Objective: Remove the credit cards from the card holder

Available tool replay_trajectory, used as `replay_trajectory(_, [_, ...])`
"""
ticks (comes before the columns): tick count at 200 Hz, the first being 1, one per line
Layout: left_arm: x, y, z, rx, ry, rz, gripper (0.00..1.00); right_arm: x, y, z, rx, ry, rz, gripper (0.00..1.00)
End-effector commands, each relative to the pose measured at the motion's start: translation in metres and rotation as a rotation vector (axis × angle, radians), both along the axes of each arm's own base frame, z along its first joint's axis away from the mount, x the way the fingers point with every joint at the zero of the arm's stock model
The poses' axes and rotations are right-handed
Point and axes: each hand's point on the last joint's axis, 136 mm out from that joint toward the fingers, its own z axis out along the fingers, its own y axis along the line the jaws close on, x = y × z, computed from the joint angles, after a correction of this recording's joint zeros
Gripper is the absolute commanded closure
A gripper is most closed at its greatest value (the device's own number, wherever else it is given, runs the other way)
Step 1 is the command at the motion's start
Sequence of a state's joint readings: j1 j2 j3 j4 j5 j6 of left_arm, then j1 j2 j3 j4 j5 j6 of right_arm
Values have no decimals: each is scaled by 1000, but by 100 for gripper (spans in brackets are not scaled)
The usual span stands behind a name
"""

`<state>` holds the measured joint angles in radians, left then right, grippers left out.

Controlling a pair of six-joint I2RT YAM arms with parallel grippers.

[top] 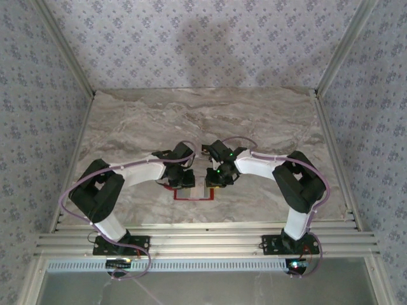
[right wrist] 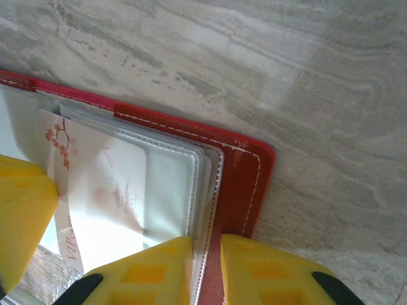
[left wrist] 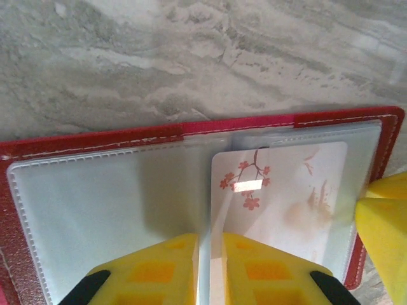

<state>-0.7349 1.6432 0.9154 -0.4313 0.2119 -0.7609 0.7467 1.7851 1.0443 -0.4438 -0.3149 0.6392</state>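
Note:
The red card holder [top: 197, 194] lies open on the marble table between both arms. In the left wrist view its red border [left wrist: 95, 143] frames clear sleeves, and a white credit card [left wrist: 286, 190] with a red blossom print sits on the right half. My left gripper [left wrist: 210, 238] is slightly open over that card's left edge, at the holder's middle fold. My right gripper [right wrist: 206, 240] is partly open at the right edge of the card holder [right wrist: 245, 171], over the sleeves and the red cover. The same credit card [right wrist: 95, 184] shows to its left. From above, the left gripper [top: 184, 181] and right gripper [top: 215, 181] stand close together.
The marble tabletop [top: 203, 121] stretches away behind the holder, with patterned walls on three sides. A ribbed metal rail [top: 203, 241] runs along the near edge by the arm bases. The other arm's yellow finger [left wrist: 381, 235] stands close at the holder's right edge.

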Motion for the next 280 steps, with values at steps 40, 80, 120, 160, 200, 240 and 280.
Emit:
replay_trajectory(40, [3, -12, 12, -159, -1, 31, 76, -6, -8, -10, -45, 31, -2, 76])
replay_trajectory(80, [2, -6, 8, -148, -4, 41, 73, -7, -8, -9, -46, 33, 0, 76])
replay_trajectory(120, [6, -3, 20, -153, -45, 49, 70, -7, -8, -9, -49, 34, 0, 76])
replay_trajectory(160, [8, 3, 30, -168, -79, 65, 66, -8, -10, -10, -53, 36, -1, 76])
replay_trajectory(200, [9, 7, 19, -220, -26, 75, 65, -8, -9, -10, -52, 35, 0, 76])
replay_trajectory(240, [7, 2, 9, -285, 24, 80, 65, -8, -10, -9, -55, 35, -1, 76])
replay_trajectory(280, [7, 0, 2, -304, 48, 83, 65, -8, -11, -9, -59, 38, -1, 76])
